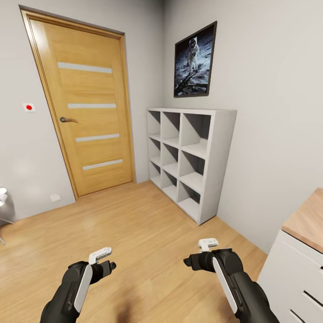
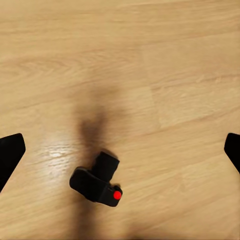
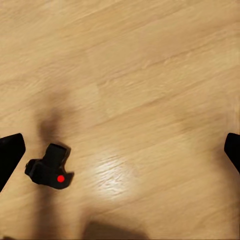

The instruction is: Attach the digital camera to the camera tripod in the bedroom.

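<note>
Below, both the left gripper (image 2: 120, 150) and right gripper (image 3: 120, 150) hang spread wide and empty over the wood floor (image 1: 148, 233). Digital camera (image 2: 97, 181) lies on that floor, untouched. Oak door (image 1: 85, 107) and white cube shelf (image 1: 197, 152) stand beyond.

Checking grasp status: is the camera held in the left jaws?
No, the camera lies on the wood floor, apart from both open fingertips.
</note>
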